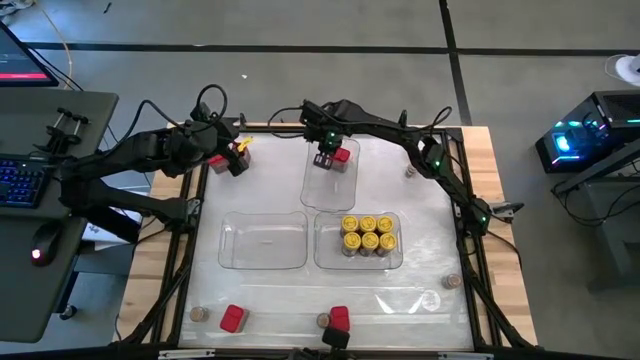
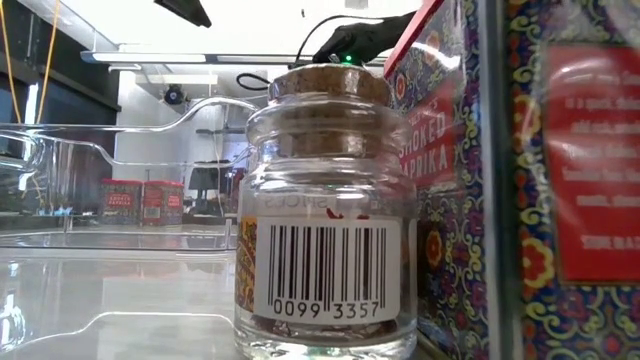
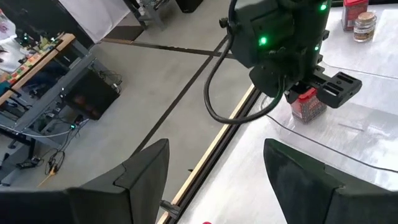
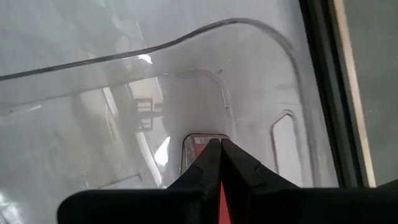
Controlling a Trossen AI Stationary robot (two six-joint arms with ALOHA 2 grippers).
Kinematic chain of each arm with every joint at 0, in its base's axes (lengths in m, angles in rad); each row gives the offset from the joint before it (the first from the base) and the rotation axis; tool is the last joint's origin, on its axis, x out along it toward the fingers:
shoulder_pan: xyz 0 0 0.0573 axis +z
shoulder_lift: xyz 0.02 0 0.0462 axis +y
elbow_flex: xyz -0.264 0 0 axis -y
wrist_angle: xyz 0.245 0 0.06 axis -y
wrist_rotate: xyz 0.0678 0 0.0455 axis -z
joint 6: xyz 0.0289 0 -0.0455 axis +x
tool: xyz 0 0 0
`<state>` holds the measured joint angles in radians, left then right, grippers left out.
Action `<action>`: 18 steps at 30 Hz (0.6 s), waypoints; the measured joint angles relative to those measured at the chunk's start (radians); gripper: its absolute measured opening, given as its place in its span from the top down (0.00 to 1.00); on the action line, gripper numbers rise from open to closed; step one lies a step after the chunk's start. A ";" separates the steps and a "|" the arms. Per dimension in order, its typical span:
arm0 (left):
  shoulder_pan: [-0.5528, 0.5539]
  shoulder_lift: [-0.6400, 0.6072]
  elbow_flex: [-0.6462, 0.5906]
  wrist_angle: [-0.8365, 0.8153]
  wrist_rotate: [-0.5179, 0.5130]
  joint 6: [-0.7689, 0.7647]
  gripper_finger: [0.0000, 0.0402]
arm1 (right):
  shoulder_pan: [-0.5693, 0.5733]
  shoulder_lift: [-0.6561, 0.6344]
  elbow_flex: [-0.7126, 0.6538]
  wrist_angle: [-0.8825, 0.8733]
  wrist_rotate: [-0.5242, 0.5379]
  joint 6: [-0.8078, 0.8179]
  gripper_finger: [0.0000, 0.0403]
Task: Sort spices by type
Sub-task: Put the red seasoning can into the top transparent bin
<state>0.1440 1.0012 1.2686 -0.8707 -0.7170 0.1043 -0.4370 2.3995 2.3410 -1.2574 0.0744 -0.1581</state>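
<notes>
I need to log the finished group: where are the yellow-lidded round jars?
In the high view, the six yellow-lidded round jars sit inside the clear plastic tray at centre-right, beside another clear tray.

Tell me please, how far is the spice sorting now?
Done: six yellow-lidded jars sit together in one clear tray. In hand: the shut right gripper is over the far tray beside a red box; the left gripper, open, is near a red box at the table's far left. Left: red boxes and small cork jars remain scattered; the middle tray is empty.
</notes>
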 joint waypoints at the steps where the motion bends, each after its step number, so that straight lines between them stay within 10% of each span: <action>1: 0.000 0.000 0.000 0.000 0.000 -0.003 0.38 | 0.000 0.006 0.000 0.001 -0.001 0.000 1.00; 18: 0.000 0.001 0.000 0.000 0.003 -0.024 0.38 | 0.020 0.025 0.000 -0.092 -0.027 -0.099 1.00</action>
<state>0.1438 1.0020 1.2686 -0.8710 -0.7136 0.0799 -0.4167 2.4241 2.3409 -1.3494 0.0471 -0.2576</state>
